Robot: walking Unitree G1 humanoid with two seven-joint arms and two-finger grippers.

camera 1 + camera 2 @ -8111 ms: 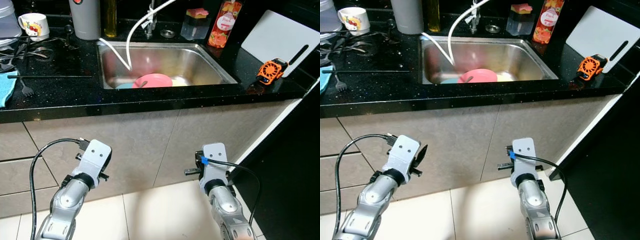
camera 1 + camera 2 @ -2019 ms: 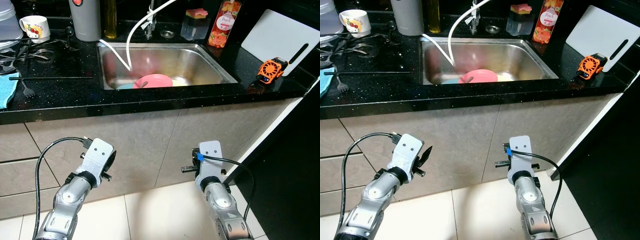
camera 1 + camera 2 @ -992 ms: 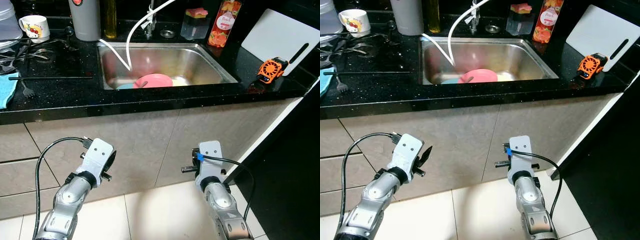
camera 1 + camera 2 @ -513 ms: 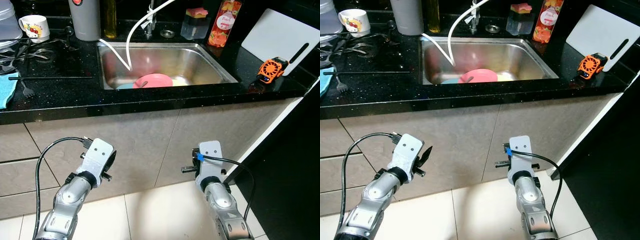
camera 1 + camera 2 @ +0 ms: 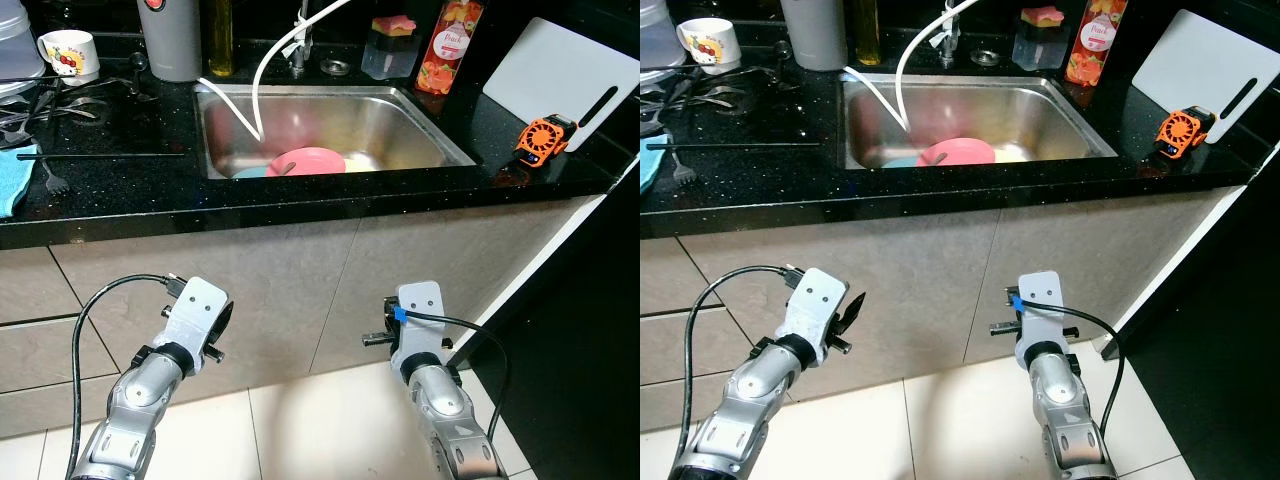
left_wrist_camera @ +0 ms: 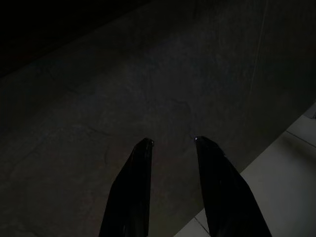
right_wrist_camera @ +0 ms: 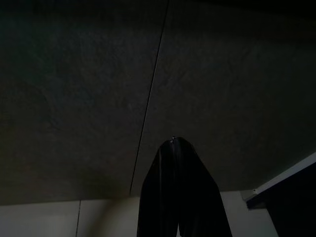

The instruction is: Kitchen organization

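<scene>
A black speckled stone bench runs across the scene, with a stainless steel sink sunk into its middle. Inside the sink, against the near wall, lies a round pink plastic plate, with a white hose curving down from the tap to end just beside it. Behind the sink stand a red juice bottle and a clear box holding a pink and yellow sponge. On the bench to the right lie an orange handheld fan and a white cutting board; to the left are a white printed mug, a black fork and a blue cloth.

Both arms hang low before the grey cabinet doors, over the pale tiled floor. The left pincer has its fingers apart, holding nothing; the right pincer has its fingers pressed together, also holding nothing
</scene>
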